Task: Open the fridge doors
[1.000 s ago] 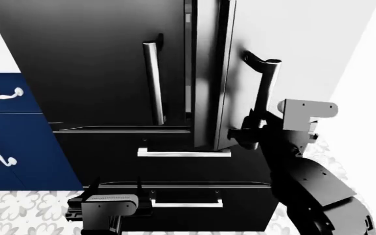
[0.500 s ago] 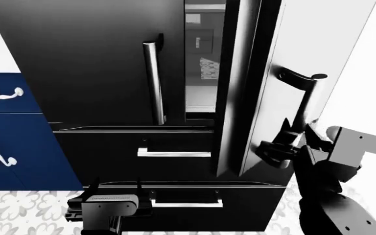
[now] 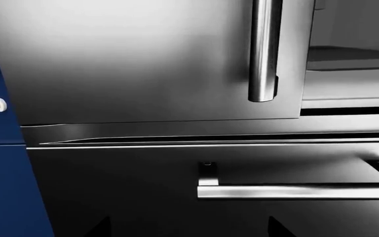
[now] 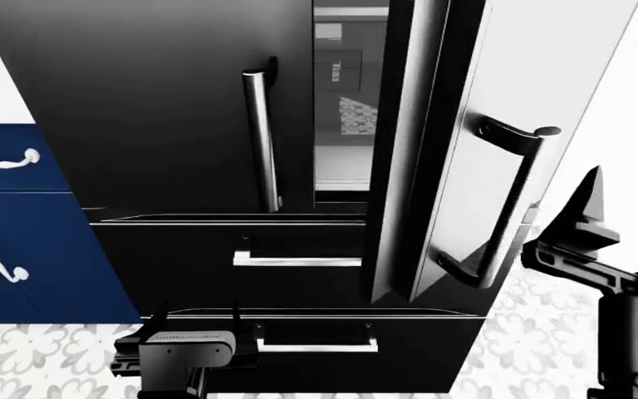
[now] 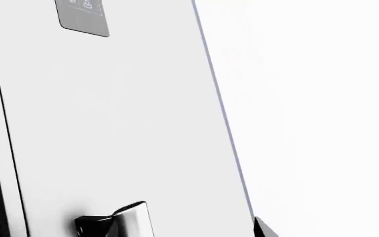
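Now right fridge door [image 4: 452,166] ajar, handle [image 4: 507,208] upright

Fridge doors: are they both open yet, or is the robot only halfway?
About halfway. The right fridge door is swung partly open, showing the inside. The right gripper is off its handle and holds nothing. The left fridge door looks shut, and the left gripper waits low by the drawers, not at its handle.
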You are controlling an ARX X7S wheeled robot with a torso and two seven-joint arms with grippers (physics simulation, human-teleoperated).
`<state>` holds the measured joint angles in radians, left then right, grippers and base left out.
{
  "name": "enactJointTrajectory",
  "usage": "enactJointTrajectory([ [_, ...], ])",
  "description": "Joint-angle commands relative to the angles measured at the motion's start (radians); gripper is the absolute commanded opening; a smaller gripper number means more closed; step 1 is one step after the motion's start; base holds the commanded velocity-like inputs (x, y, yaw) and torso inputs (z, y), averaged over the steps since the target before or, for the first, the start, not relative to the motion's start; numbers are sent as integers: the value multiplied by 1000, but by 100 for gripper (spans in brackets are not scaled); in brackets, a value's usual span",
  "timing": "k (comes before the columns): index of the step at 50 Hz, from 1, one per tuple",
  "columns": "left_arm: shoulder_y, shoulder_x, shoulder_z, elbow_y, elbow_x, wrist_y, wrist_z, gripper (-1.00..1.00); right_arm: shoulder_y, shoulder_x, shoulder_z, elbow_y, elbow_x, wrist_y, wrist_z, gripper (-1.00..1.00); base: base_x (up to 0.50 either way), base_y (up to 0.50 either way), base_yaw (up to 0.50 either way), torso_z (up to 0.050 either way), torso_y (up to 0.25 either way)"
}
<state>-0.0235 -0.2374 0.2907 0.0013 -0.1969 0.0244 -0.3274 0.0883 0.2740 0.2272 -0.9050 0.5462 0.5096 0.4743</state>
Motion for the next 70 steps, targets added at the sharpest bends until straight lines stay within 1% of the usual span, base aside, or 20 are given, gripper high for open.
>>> enactJointTrajectory([
  [1, -1, -3, 5, 0, -4, 1, -5, 100, -22, 29, 26, -126, 23, 10, 46, 100, 0, 0, 0, 0, 0],
  [3, -1, -4, 5, 0, -5, 1, -5, 100, -17, 79, -5, -141, 49, -2, 95, 100, 0, 0, 0, 0, 0],
  [5, -2, -5, 6, 0, -6, 1, -6, 100, -13, 209, -88, -142, 113, -67, 214, 100, 0, 0, 0, 0, 0],
  [6, -2, -5, 6, 0, -6, 2, -6, 100, -5, 294, -152, -142, 137, -116, 290, 100, 0, 0, 0, 0, 0],
  [8, -3, -5, 7, -2, -7, 3, -7, 100, 39, 466, -296, -142, 177, -217, 447, 100, 0, 0, 0, 0, 0],
  [10, -3, -6, 7, -3, -9, 4, -6, 100, 138, 624, -474, -142, 203, -309, 587, 100, 0, 0, 0, 0, 0],
  [13, -4, -7, 8, -3, -11, 5, -7, 100, 362, 771, -761, -142, 229, -403, 730, 100, 0, 0, 0, 0, 0],
  [16, -3, -8, 8, -1, -13, 7, -7, 100, 639, 836, -1056, -142, 252, -450, 828, 100, 0, 0, 0, 0, 0],
  [18, -1, -9, 9, 1, -14, 7, -8, 100, 792, 845, -1208, -142, 272, -462, 872, 100, 0, 0, 0, 0, 0],
  [21, -1, -10, 11, 3, -15, 7, -9, 100, 960, 834, -1355, -142, 306, -462, 906, 100, 0, 0, 0, 0, 0],
  [25, -2, -11, 13, 3, -15, 7, -11, 100, 1113, 811, -1484, -141, 335, -467, 936, 100, 0, 0, 0, 0, 0],
  [29, -3, -13, 15, 2, -16, 7, -12, 100, 1179, 779, -1529, -138, 359, -452, 941, 100, 0, 0, 0, 0, 0],
  [34, -5, -14, 17, 2, -16, 6, -13, 100, 1215, 740, -1531, -119, 396, -442, 918, 100, 0, 0, 0, 0, 0],
  [44, -6, -17, 22, 1, -17, 6, -17, 100, 1325, 635, -1521, -109, 484, -373, 896, 100, 0, 0, 0, 0, 0],
  [61, -7, -21, 28, -1, -22, 12, -21, 100, 1431, 498, -1540, -123, 545, -291, 910, 100, 0, 0, 0, 0, 0],
  [70, -6, -23, 29, 0, -29, 15, -21, 100, 1472, 444, -1543, -83, 574, -270, 886, 100, 0, 0, 0, 0, 0],
])
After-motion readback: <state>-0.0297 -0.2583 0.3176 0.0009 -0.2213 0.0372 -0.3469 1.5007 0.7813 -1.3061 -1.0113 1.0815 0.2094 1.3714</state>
